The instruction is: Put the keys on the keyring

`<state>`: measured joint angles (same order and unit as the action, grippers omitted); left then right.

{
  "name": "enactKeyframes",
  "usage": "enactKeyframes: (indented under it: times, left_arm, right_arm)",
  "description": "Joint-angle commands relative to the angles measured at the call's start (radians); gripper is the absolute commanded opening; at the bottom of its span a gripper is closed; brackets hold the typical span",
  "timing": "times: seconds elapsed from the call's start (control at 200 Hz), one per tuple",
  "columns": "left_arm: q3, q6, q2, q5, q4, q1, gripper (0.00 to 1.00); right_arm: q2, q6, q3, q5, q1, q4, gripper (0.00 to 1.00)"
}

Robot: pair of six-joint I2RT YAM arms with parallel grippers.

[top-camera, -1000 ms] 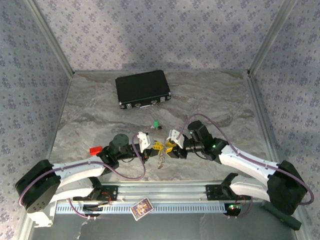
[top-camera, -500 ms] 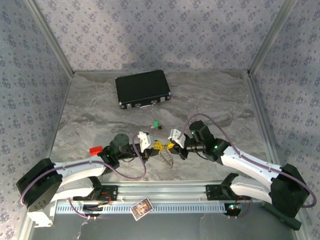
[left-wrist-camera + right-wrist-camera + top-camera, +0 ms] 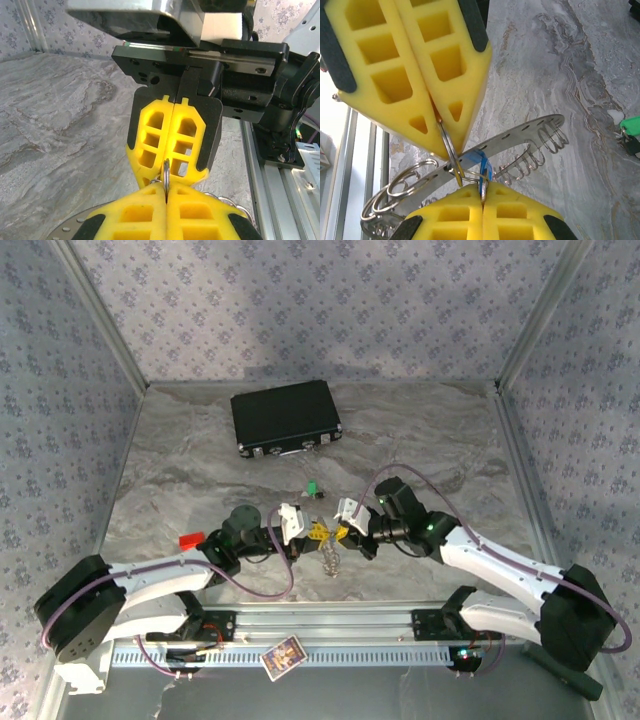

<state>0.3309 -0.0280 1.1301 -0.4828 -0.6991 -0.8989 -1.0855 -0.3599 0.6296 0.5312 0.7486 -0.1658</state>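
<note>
At eleven o'clock: shut black case (image 3: 286, 416), contents hidden. At six: keyring (image 3: 520, 131), clamped tip-to-tip by left gripper (image 3: 166, 189) and right gripper (image 3: 482, 190).

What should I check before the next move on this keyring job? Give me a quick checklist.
1. Left claw shut on the keyring: ok.
2. Right claw shut, with the blue key at its tips: ok.
3. Blue key threaded fully onto the keyring: cannot tell.
4. Green key on the keyring: not ok, it lies on the table beyond the claws.
5. Black case well apart from both claws: ok.
</note>
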Motion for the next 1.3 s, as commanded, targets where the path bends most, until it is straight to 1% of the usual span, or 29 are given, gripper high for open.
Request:
enactKeyframes:
  times: [0.0,0.115,0.215,0.46,0.605,0.775,0.795,0.835,0.884,0.954,1.039,1.194,1.294]
  left_arm:
    - [0.052,-0.042,-0.003,-0.019,0.021,-0.003,0.0]
    - [0.071,-0.075,-0.001,0.006,0.094,-0.003,0.0]
    - [0.074,-0.092,-0.002,0.032,0.117,-0.003,0.0]
    - [0.083,-0.116,-0.005,0.044,0.15,-0.004,0.0]
    - [0.099,-0.14,-0.006,0.065,0.212,-0.003,0.0]
    - [0.111,-0.153,-0.001,0.068,0.243,-0.003,0.0]
    - [0.112,-0.152,0.0,0.069,0.243,-0.003,0.02]
    - [0.114,-0.151,0.002,0.071,0.242,-0.003,0.1]
    - [0.114,-0.143,0.002,0.082,0.233,-0.004,0.23]
    - [0.106,-0.128,-0.005,0.102,0.205,-0.003,0.33]
    - [0.092,-0.107,-0.027,0.135,0.16,-0.003,0.39]
    - [0.058,-0.08,-0.107,0.236,0.105,-0.003,0.43]
    - [0.035,-0.075,-0.199,0.297,0.096,-0.003,0.46]
  right_arm:
    - [0.032,-0.018,0.042,0.038,-0.011,-0.052,0.0]
    - [0.057,-0.02,0.055,0.053,-0.019,-0.07,0.0]
    - [0.075,-0.021,0.062,0.049,-0.024,-0.088,0.0]
    - [0.099,-0.042,0.076,0.0,-0.027,-0.142,0.0]
    - [0.117,-0.05,0.088,-0.03,-0.029,-0.157,0.0]
    - [0.122,-0.058,0.127,-0.039,-0.018,-0.188,0.0]
    - [0.123,-0.059,0.13,-0.041,-0.016,-0.192,0.0]
    - [0.123,-0.064,0.14,-0.048,-0.011,-0.198,0.0]
    - [0.122,-0.068,0.147,-0.06,-0.004,-0.204,0.0]
    - [0.119,-0.074,0.158,-0.075,0.0,-0.215,0.0]
    - [0.11,-0.08,0.172,-0.09,0.004,-0.227,0.0]
    - [0.083,-0.091,0.204,-0.105,0.015,-0.245,0.0]
    - [0.059,-0.099,0.226,-0.116,0.03,-0.24,0.0]
